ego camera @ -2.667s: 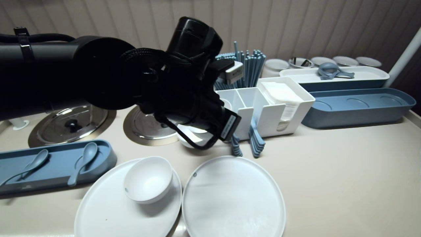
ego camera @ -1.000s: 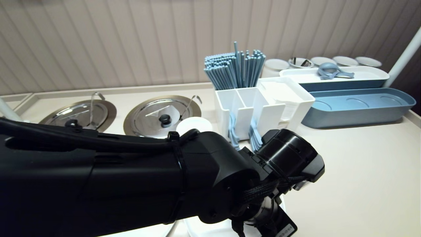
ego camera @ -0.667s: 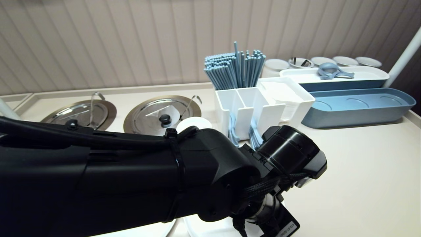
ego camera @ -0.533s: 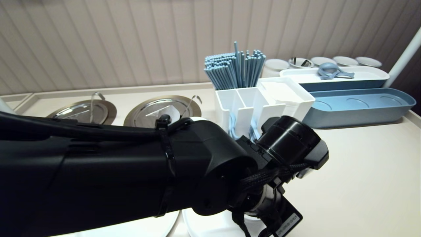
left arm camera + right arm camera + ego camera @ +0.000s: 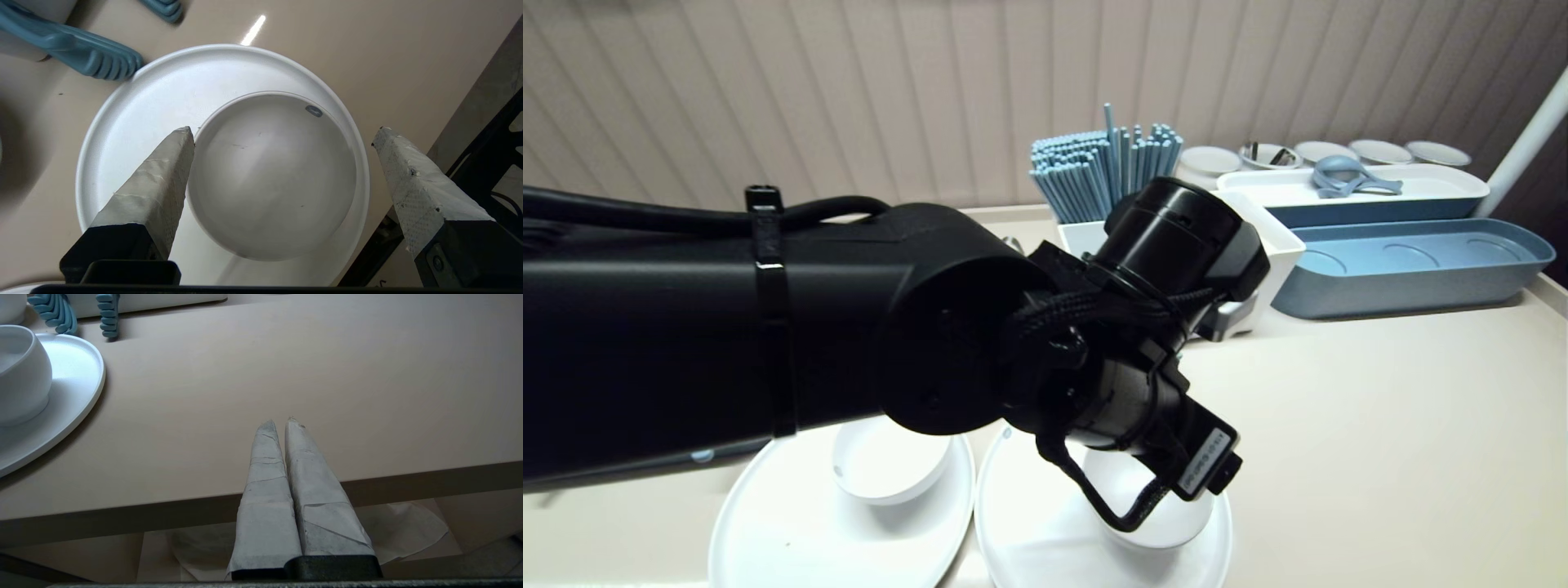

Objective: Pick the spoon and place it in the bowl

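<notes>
My left gripper (image 5: 284, 130) hangs open just above a white bowl (image 5: 269, 175), one taped finger on each side of its rim and nothing gripped. The bowl stands upright on the right-hand white plate (image 5: 135, 122), towards its near side. In the head view my black left arm (image 5: 866, 327) covers most of the table; under its wrist shows that bowl (image 5: 1168, 523) on its plate (image 5: 1029, 531). A second white bowl (image 5: 882, 465) sits on the left plate (image 5: 792, 531). My right gripper (image 5: 280, 421) is parked shut and empty, higher than the table top, near its front edge.
Behind the plates stands a white caddy (image 5: 1258, 245) with blue chopsticks (image 5: 1107, 163), and stacked blue spoons (image 5: 90, 57) lie at its foot. A long blue tray (image 5: 1413, 261) and a white tray (image 5: 1347, 192) fill the back right. A white pole (image 5: 1527, 131) rises at far right.
The left gripper has opened and let go of the bowl, which stays on the right plate. The left arm has moved across and a little lower since the earlier pictures.
</notes>
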Available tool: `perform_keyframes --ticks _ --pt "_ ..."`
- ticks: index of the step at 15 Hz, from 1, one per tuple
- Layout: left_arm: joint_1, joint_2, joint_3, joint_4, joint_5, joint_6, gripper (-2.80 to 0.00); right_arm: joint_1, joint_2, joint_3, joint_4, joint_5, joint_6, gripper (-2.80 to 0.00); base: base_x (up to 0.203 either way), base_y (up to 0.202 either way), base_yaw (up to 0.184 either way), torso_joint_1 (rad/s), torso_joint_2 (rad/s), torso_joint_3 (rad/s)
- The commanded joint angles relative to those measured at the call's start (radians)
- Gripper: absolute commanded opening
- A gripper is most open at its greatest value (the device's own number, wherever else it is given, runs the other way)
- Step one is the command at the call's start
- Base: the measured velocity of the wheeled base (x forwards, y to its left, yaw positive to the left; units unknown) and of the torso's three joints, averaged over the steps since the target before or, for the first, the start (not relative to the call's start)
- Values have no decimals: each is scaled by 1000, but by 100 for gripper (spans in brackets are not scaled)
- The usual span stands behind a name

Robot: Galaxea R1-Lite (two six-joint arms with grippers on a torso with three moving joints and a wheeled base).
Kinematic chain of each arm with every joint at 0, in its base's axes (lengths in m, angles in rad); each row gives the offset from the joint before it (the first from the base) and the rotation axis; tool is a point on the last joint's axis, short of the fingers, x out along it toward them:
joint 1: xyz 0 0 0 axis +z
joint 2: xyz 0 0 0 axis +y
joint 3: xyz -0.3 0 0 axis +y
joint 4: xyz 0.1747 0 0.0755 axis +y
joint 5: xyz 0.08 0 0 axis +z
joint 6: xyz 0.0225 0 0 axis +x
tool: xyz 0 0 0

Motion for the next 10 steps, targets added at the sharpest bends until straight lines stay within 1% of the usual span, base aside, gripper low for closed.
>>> perform_keyframes --ticks 1,2,4,5,8,10 --pt "28 -45 6 3 1 -17 0 0 1 0 0 0 0 -280 0 0 0 0 0 0" --pt "42 -55 15 4 0 -23 0 0 1 0 0 0 0 -280 0 0 0 0 0 0" --pt "44 -51 15 5 0 -23 0 0 1 0 0 0 0 -280 0 0 0 0 0 0" --pt "44 -50 16 5 0 -23 -280 0 1 0 0 0 -1 -280 0 0 0 0 0 0" --pt "46 -64 49 5 1 -23 -280 0 1 0 0 0 0 -280 0 0 0 0 0 0" --pt "68 -89 58 5 1 -26 -280 0 1 0 0 0 0 -280 0 0 0 0 0 0"
